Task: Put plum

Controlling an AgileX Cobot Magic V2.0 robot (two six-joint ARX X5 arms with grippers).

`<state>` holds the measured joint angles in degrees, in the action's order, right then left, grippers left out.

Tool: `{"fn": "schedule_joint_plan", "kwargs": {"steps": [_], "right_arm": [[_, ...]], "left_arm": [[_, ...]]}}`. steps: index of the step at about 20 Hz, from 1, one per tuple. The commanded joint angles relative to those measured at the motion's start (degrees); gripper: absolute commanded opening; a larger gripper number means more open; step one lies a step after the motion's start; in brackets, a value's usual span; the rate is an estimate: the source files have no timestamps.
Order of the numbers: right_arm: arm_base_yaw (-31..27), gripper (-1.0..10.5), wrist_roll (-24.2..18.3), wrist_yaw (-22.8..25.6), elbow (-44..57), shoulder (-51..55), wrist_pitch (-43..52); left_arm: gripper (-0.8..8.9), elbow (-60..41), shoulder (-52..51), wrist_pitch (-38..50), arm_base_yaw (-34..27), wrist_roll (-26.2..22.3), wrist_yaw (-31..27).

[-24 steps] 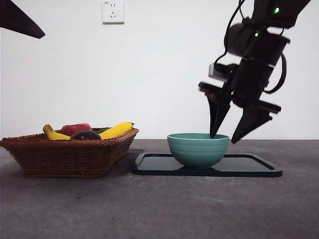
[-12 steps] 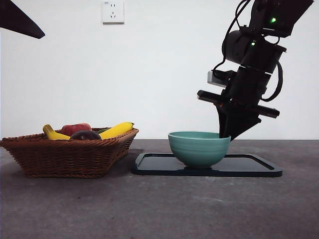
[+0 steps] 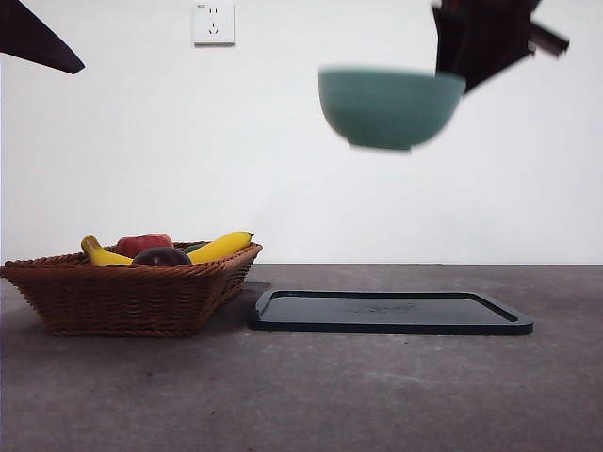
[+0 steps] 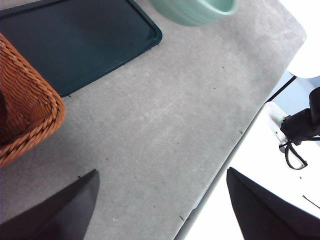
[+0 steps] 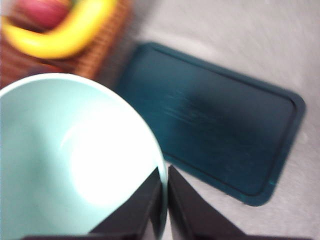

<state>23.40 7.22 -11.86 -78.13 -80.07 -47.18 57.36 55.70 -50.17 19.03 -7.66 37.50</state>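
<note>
Maroon plum point(image 3: 162, 255) lies in the wicker basket point(image 3: 132, 297) toward the bench's left edge, half hidden by the rim; round, no discernible axis. Right claw point(image 5: 164, 182), partly cropped, is clamped on the raised teal bowl's point(image 3: 388, 105) rim. Left claw point(image 4: 162, 200) hangs spread apart.

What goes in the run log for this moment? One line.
right gripper: shut on teal bowl, raised above tray | left gripper: open, idle | plum: in basket

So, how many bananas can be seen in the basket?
2. One banana lies at the right of the basket, pointing up toward its rim; the other banana lies at the left, beside the plum. More may be hidden.
</note>
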Motion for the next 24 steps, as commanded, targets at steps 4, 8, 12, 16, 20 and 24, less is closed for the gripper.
{"fn": "schedule_joint_plan", "kwargs": {"steps": [4, 8, 12, 16, 20, 24], "right_arm": [[4.6, 0.1, -0.7, 0.3, 9.4, 6.7, 1.9], [7.1, 0.1, 0.4, 0.4, 18.4, 7.2, 7.1], [9.2, 0.1, 2.7, 0.5, 26.4, 7.1, 14.3], [11.1, 0.1, 3.3, 3.1, 31.4, 5.6, 17.4], [11.5, 0.1, 3.3, 3.2, 32.5, 2.0, 20.1], [11.5, 0.1, 3.3, 3.1, 32.5, -0.4, 20.3]], "left_arm": [[4.01, 1.2, 0.4, 0.3, 0.2, -0.7, 0.3], [4.01, 1.2, 0.4, 0.3, 0.2, -0.7, 0.3], [4.01, 1.2, 0.4, 0.3, 0.2, -0.7, 0.3], [4.01, 1.2, 0.4, 0.3, 0.2, -0.7, 0.2], [4.01, 1.2, 0.4, 0.4, 0.2, -0.7, 0.3], [4.01, 1.2, 0.4, 0.3, 0.2, -0.7, 0.2]]}}
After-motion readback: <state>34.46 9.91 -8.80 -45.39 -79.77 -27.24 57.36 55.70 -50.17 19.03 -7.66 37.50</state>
